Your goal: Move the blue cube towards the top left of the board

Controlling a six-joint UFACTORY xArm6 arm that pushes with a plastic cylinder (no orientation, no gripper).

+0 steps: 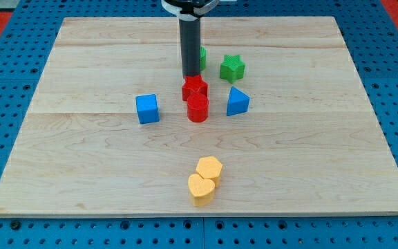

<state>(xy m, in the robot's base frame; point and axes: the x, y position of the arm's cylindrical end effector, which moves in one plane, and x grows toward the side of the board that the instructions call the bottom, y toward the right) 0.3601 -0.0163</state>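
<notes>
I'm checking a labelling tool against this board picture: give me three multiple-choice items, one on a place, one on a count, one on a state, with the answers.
1. Where does the blue cube lie relative to the red blocks?
A. toward the view's left
B. toward the view's right
C. toward the view's bottom

2. How many yellow blocks are on the board?
A. one
B. two
C. three

3. How do the two red blocks stand to each other?
A. far apart
B. one stacked on the other
C. side by side, touching

Answers:
1 A, the cube sits left of the red pair, with bare wood between.
2 B, two yellow blocks lie near the view's bottom.
3 C, they press together just below my tip, which is right behind them, well to the right of the cube.
</notes>
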